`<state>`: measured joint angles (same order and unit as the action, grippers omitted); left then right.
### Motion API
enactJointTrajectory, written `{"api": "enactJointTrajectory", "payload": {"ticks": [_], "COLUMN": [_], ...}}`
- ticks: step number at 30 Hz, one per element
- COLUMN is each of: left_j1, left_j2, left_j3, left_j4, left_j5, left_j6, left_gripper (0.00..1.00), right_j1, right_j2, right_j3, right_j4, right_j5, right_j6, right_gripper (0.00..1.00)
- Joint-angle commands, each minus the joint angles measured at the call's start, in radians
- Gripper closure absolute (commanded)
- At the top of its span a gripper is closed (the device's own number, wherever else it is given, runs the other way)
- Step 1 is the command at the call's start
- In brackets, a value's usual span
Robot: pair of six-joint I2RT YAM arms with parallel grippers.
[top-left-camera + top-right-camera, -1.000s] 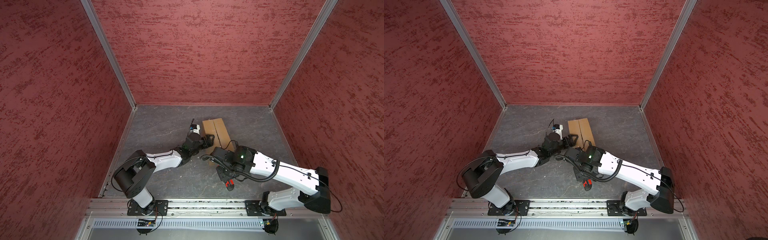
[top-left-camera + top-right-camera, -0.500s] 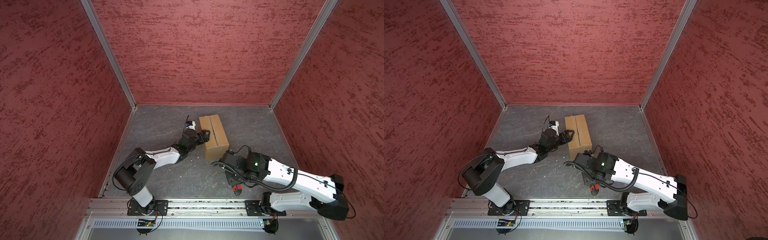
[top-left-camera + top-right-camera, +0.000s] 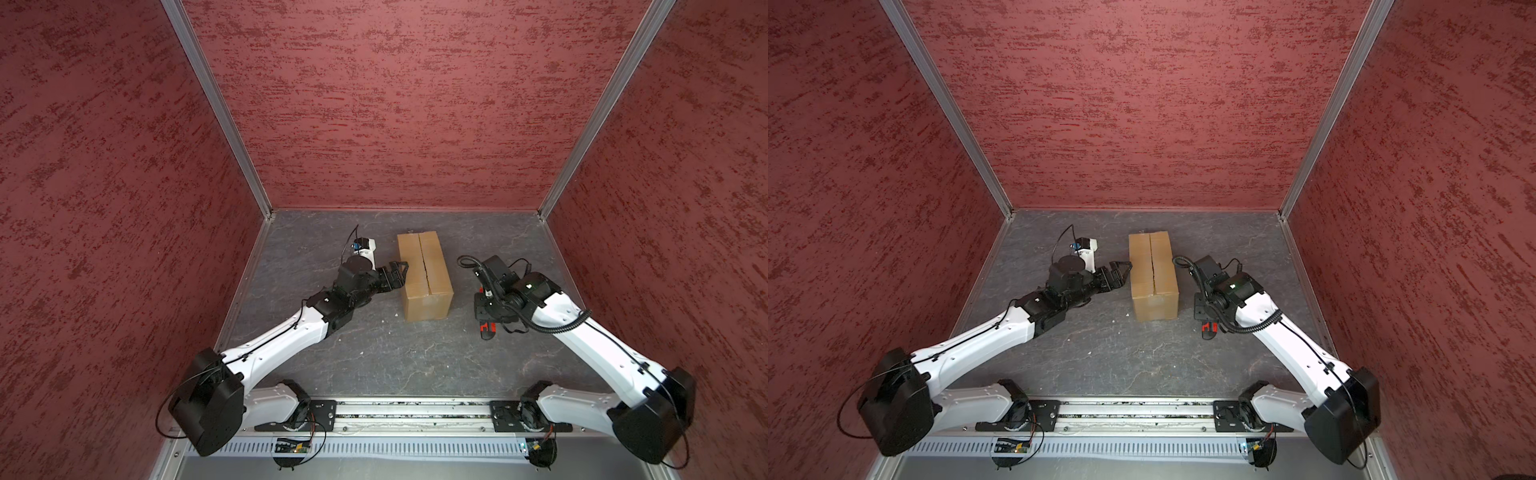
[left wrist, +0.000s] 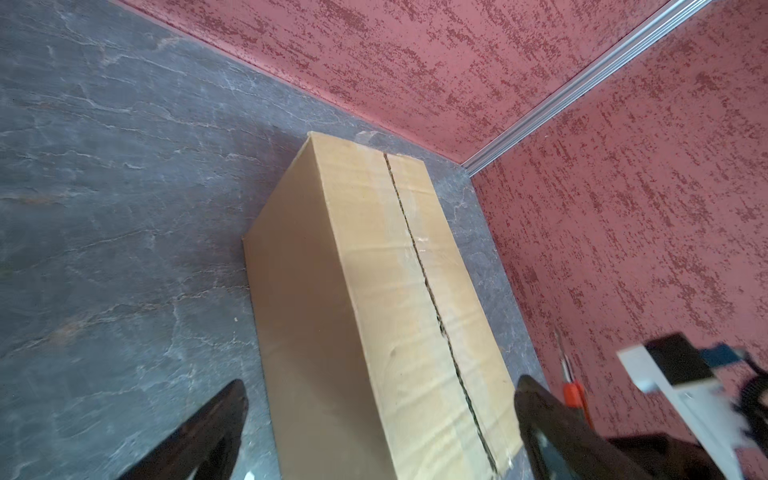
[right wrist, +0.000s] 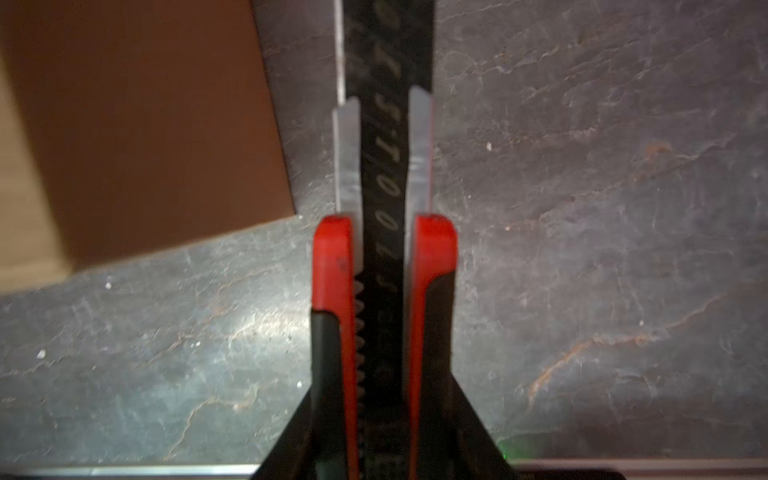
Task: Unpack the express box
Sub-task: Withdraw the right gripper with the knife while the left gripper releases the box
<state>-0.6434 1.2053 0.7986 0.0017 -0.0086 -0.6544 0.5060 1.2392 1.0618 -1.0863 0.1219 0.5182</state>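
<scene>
So the express box (image 3: 424, 274) (image 3: 1152, 274) sits flat on the grey slate tabletop (image 3: 374, 353), toward the back and about mid-way across. Its flaps are down, with a dark ragged line along the centre seam.

The left arm stretches low and diagonal from its front rail mount, wrist roughly level. The left gripper (image 3: 397, 272) points at the box's left long side, just beside it. In the left wrist view its 2 fingers (image 4: 224, 415) are spread wide with nothing gripped, and the box (image 4: 374, 311) fills the space ahead.

The right arm has its elbow out by the right wall and its forearm angled back in. The right gripper (image 3: 486, 316) is clamped on the red-and-black utility knife (image 3: 487, 330) (image 5: 380, 270), blade slid out, right of the box and clear of it.
</scene>
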Motion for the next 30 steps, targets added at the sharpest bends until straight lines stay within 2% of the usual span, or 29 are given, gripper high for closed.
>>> {"api": "enactJointTrajectory", "payload": {"ticks": [1,13,30], "left_j1": [0.031,0.094,0.148], "left_j2": [-0.042,-0.112,-0.093], "left_j3": [0.012,-0.034,-0.056], "left_j4": [-0.150,-0.232,-0.235], "left_j5": [0.029,0.040,0.068], "left_j6": [0.044,0.039,0.042], "left_gripper": [0.00,0.00,0.00], "right_j1": [-0.065,-0.147,-0.167], "right_j2": [0.062,0.298,0.434], "right_j3": [-0.030,-0.061,-0.069], "right_j4": [0.178,0.368,0.446], "right_j5": [-0.043,-0.058,-0.053], "right_j6": [-0.123,-0.188,-0.201], "right_gripper": [1.00,0.97,0.83]}}
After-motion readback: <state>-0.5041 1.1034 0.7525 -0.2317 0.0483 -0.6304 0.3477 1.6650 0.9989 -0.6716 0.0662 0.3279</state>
